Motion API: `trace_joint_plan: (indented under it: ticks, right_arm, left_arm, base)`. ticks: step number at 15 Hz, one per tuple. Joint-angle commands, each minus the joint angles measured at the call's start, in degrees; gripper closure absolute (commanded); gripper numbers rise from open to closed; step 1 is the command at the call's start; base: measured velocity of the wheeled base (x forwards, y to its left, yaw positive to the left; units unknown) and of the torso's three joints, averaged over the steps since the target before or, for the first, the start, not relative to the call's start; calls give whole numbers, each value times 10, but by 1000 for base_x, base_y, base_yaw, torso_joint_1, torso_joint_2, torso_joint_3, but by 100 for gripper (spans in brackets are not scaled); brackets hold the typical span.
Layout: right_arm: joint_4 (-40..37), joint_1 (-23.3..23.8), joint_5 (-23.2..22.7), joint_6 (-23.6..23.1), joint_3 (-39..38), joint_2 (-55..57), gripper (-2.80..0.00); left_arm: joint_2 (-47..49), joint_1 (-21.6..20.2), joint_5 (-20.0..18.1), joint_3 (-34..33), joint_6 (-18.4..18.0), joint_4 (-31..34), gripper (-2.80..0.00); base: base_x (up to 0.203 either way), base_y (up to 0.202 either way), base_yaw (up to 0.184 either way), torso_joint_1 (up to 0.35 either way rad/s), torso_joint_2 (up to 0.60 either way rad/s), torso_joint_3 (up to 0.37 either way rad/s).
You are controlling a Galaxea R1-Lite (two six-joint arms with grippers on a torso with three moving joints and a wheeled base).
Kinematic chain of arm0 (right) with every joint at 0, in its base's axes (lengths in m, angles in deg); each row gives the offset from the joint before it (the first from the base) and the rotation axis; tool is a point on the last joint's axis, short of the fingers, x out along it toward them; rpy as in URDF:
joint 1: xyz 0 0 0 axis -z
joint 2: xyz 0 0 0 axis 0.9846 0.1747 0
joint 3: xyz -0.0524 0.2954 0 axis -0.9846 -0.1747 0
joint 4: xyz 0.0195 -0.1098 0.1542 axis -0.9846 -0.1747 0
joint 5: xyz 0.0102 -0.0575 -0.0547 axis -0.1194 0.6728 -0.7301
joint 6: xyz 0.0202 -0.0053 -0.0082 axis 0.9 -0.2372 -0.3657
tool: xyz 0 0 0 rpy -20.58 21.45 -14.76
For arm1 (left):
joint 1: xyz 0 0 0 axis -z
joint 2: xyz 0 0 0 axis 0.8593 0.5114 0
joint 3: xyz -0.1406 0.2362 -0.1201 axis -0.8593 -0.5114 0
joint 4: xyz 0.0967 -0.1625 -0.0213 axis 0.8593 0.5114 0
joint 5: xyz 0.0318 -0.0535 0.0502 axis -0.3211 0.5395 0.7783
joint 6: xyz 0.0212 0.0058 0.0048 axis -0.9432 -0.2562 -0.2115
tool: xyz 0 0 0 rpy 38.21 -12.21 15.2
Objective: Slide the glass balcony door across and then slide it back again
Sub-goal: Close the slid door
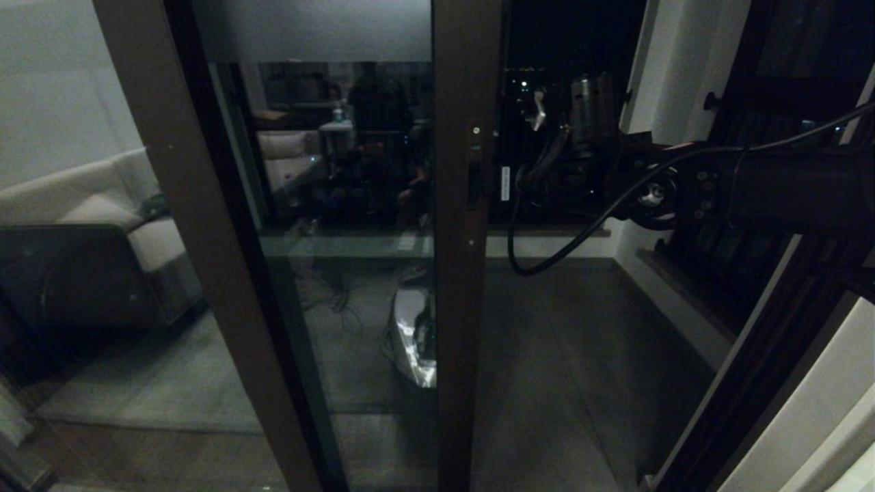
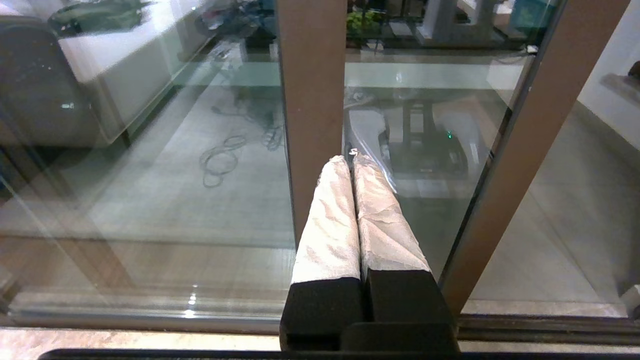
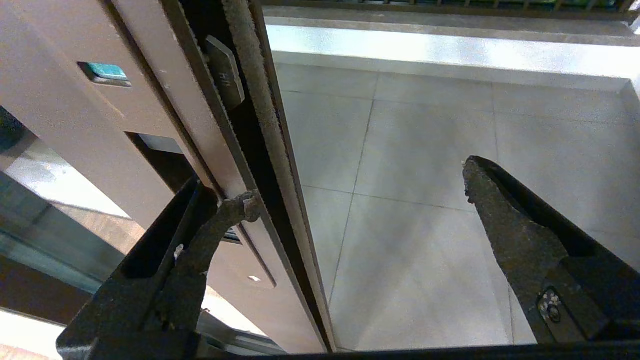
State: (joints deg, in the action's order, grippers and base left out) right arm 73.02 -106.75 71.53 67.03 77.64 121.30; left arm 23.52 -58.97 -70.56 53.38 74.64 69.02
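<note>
One finger (image 3: pixel 225 215) (right gripper (image 3: pixel 360 200)) against glass balcony door (image 3: pixel 165 115)

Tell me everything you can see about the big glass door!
The glass balcony door is a tall clear pane in a dark brown frame, with a frosted band across its top. It stands upright and partly open, so balcony floor tiles show past its edge. Its edge stile has a dark slot handle and a fuzzy seal strip. The right gripper is open, with one finger resting against that edge.
</note>
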Motion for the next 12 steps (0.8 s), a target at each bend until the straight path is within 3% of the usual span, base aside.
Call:
trace_joint_plan:
  ticks: [1,12]
  right_arm:
    - [0,4,4,-1,-2,1,-280]
    - [1,18,13,-3,-37,-19,-280]
  left_arm:
    - [0,0,0,0,0,0,0]
    - [0,0,0,0,0,0,0]
  base:
    - [0,0,0,0,0,0]
    - [0,0,0,0,0,0]
